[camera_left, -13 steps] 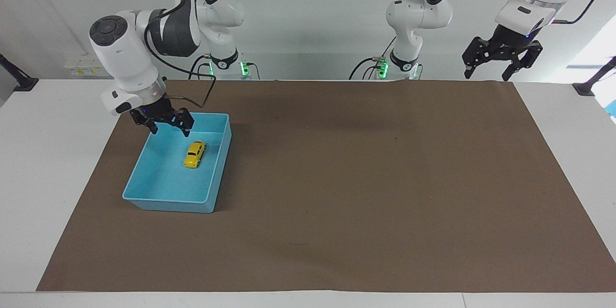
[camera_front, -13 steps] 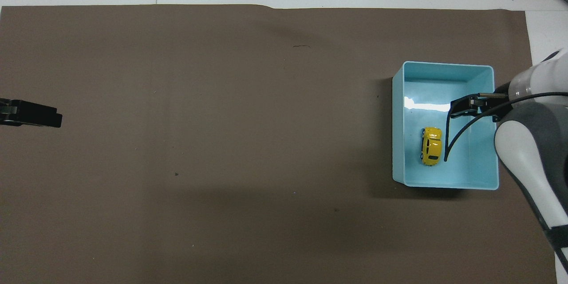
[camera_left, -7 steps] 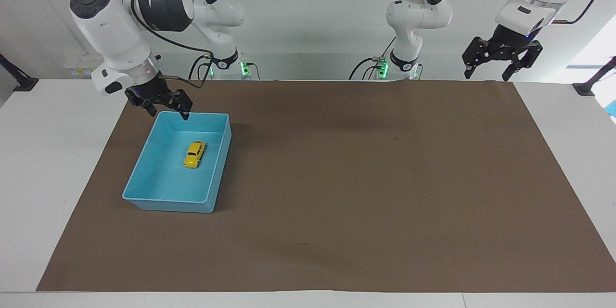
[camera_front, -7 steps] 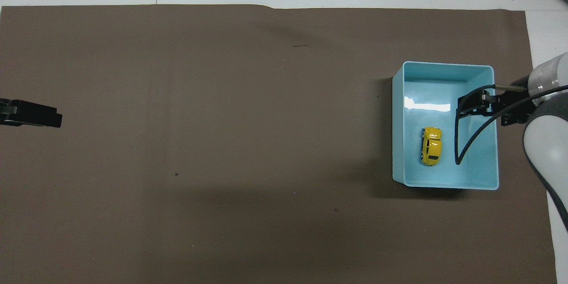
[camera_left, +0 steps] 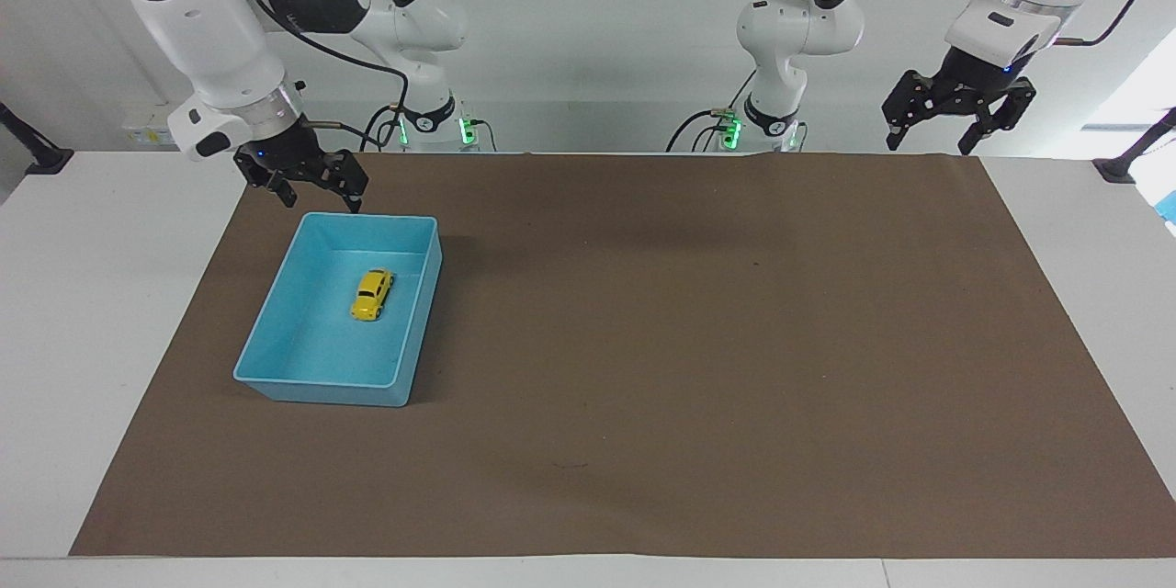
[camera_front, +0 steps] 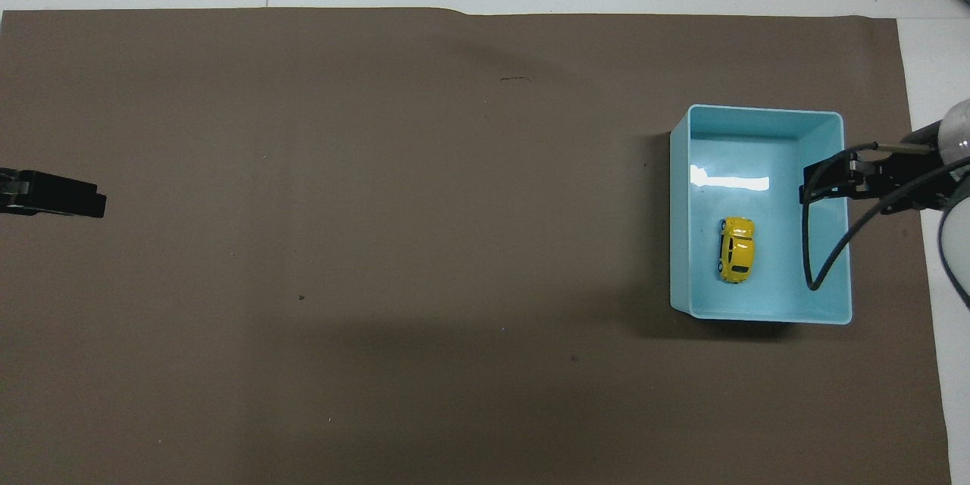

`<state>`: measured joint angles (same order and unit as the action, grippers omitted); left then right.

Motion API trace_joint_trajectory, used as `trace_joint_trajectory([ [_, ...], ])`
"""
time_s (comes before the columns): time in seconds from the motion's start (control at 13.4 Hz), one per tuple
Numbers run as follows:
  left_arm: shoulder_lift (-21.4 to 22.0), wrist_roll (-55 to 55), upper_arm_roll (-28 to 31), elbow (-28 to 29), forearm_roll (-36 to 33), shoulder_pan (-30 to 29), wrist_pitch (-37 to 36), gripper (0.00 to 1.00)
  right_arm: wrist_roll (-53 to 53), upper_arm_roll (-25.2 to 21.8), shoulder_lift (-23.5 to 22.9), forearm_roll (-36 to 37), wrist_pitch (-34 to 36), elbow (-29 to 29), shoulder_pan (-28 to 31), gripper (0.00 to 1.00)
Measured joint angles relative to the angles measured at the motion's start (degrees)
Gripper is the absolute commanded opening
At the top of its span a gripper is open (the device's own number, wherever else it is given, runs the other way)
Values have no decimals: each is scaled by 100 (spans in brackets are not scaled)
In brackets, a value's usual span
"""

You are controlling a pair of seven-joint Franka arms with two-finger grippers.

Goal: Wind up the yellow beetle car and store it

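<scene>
Jaws spread: right gripper (camera_left: 312,193) empty; yellow beetle car (camera_left: 371,293) binned.

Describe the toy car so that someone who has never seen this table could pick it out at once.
A brown mat covers most of the white table, and an open light blue rectangular plastic bin stands on it toward the right arm's end. On the bin's floor lies the tiny bright yellow beetle car, rounded, with dark windows. It is the only thing in the bin and the only yellow thing in view.
</scene>
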<state>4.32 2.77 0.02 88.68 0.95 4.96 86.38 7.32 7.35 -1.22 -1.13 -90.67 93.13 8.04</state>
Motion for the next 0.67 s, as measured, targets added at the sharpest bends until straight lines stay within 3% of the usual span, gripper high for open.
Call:
trace_joint_trajectory([
  [0.67,0,0,0,0,0,0,0,100,-118,0,-14,5,-99,-172,0,100],
])
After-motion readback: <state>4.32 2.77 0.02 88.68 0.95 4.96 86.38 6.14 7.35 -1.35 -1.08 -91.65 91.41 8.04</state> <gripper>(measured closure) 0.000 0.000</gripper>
